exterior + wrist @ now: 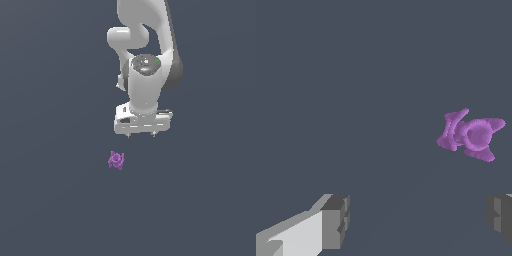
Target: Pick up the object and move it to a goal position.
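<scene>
The object (116,160) is a tiny bright purple knobbly piece lying on the dark grey floor, below and toward the exterior view's left of my white gripper (141,134). The gripper hangs above the floor, pointing down, open and empty, with only the short fingertips showing under the hand. In the wrist view the object (471,135) lies apart from the gripper (418,220), off to the side of one dark fingertip (500,215), not between the jaws. The other fingertip (336,220) shows with its white finger body.
The white arm (145,55) rises behind the gripper toward the top of the exterior view. A plain dark grey floor (50,200) surrounds the object on all sides. No goal marker shows.
</scene>
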{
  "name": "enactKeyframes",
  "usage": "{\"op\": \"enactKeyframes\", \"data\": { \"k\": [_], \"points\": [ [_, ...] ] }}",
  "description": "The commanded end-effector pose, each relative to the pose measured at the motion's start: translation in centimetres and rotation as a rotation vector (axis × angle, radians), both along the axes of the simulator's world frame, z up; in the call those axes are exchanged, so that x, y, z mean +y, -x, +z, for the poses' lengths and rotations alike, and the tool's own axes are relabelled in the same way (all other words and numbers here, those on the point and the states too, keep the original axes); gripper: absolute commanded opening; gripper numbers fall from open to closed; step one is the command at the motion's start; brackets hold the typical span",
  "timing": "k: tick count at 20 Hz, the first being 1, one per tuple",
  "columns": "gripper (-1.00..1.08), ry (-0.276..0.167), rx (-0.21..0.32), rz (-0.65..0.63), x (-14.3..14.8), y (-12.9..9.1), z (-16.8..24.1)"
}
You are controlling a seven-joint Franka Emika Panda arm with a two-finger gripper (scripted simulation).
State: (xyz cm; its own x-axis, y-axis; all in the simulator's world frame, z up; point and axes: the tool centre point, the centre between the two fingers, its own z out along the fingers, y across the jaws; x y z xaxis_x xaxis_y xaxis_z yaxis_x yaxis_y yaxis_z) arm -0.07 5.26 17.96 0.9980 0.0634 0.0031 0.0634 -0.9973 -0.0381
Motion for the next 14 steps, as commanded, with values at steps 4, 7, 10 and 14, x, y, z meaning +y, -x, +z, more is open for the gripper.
{"op": "enactKeyframes", "data": {
  "k": [4, 7, 10, 14],
  "points": [
    [1.00, -0.004, -0.004, 0.012, 0.6, -0.1, 0.3],
    [1.00, -0.014, -0.015, 0.046, 2.1, -0.3, 1.2],
    [1.00, -0.020, -0.021, 0.065, 2.9, -0.3, 1.7],
    [1.00, -0.018, -0.020, 0.056, 2.6, -0.4, 1.4]
  ]
}}
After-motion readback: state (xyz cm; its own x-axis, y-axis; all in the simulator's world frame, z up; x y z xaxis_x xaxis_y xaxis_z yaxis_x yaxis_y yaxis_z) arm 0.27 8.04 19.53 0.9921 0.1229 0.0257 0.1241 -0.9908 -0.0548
